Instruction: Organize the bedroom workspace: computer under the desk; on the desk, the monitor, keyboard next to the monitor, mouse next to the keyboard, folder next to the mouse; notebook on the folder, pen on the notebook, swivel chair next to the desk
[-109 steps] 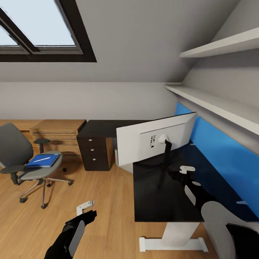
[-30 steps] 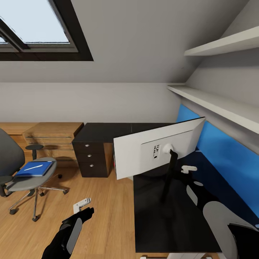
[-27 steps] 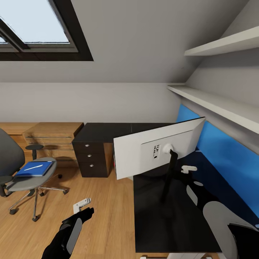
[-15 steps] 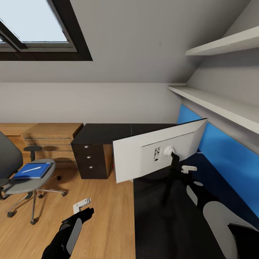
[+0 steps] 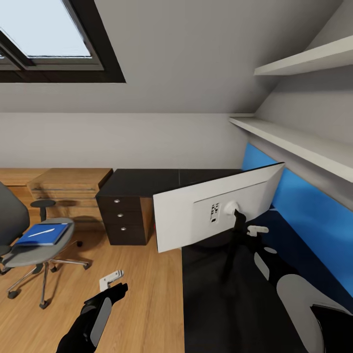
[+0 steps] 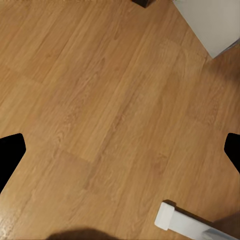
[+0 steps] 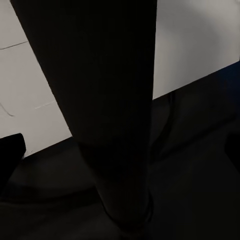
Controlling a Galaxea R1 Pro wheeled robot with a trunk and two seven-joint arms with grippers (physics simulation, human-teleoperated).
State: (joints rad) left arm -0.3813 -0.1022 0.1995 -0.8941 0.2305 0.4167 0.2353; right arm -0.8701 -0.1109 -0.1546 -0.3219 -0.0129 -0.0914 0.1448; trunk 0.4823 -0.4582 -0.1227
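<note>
The monitor (image 5: pixel 215 208) stands on the glossy black desk (image 5: pixel 225 304), its pale grey back turned toward the camera and its screen facing the back wall. It leans on a thin black neck (image 5: pixel 238 230), which the right wrist view shows very close, as a dark smooth column (image 7: pixel 100 110) with the pale back panel behind it. The right gripper (image 5: pixel 247 235) is at this neck, just below the round mount. Whether its fingers press the neck I cannot tell, because black lies on black there.

I judge the monitor to be wide, rigid and top-heavy. The panel is fragile and would tip easily, so the neck or the base is the safer place to hold, not the thin edge of the screen. The neck looks smooth and perhaps slippery.

The left gripper (image 5: pixel 112 283) hangs over the wooden floor (image 6: pixel 100 100) with its fingers apart and nothing between them.

On the grey seat of the swivel chair (image 5: pixel 34 240), well apart from the desk, lies the flat blue folder (image 5: pixel 41 234) with the thin white pen (image 5: pixel 40 232) on top.
</note>
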